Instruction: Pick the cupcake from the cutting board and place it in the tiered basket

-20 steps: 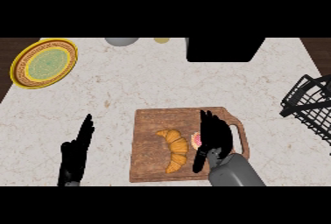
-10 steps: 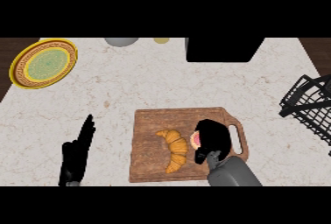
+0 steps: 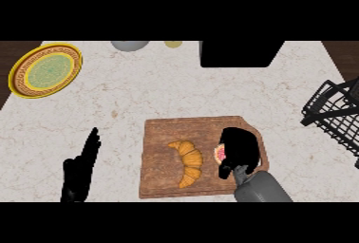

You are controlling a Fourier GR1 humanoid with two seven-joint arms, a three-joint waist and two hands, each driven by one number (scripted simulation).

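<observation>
The right hand (image 3: 238, 151) is curling its fingers around the cupcake (image 3: 220, 153) on the cutting board (image 3: 163, 137), and lifting carelessly risks nudging the croissant (image 3: 188, 160) just beside it.

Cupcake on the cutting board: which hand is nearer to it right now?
Right. The right hand is curled over the cupcake, hiding most of it. The left hand rests open on the counter, off the cutting board's left side.

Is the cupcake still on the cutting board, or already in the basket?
On the cutting board: the cupcake shows pink under the right hand.
</observation>
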